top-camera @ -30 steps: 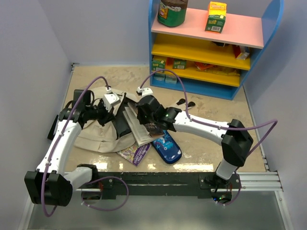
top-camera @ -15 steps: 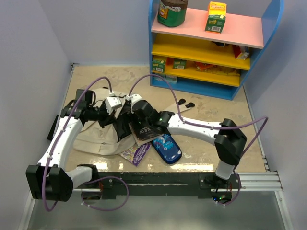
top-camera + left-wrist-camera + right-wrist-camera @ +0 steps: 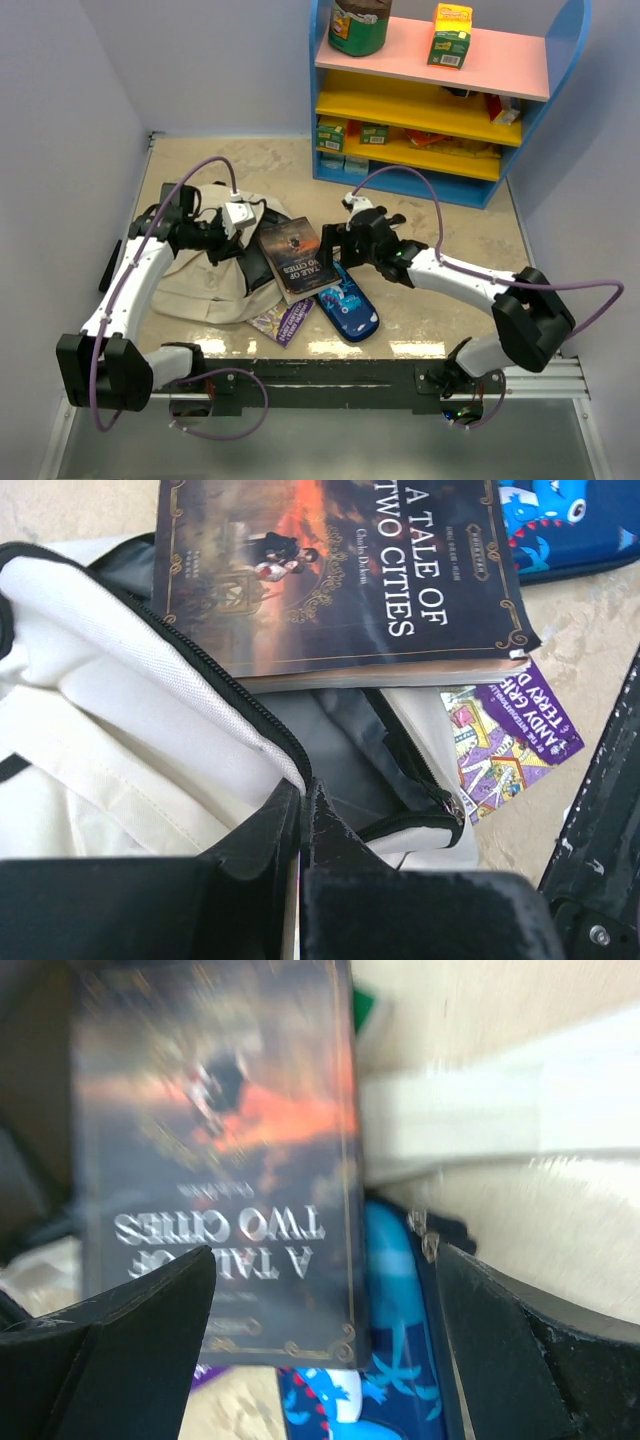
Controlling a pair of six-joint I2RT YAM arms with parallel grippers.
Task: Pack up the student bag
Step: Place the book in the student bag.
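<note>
**Student bag**: beige canvas, slumped on the table, mouth gaping just ahead of the left jaws.
**Left jaws:** pinched tight on the bag's zip rim.
**Handling:** probably light, limp and prone to collapse; the stiffer rim looks the best hold.
**"A Tale of Two Cities" book**: across the mouth.
**Purple paperback**, **blue pencil case**: alongside.
**Right jaws:** spread wide, empty, beside the book.

Dark book cover says "A TALE OF TWO CITIES" in white letters; same words look blurry in right wrist view. Purple book says "ANDY GRIF" & "TERRY D", rest cut off.
</note>
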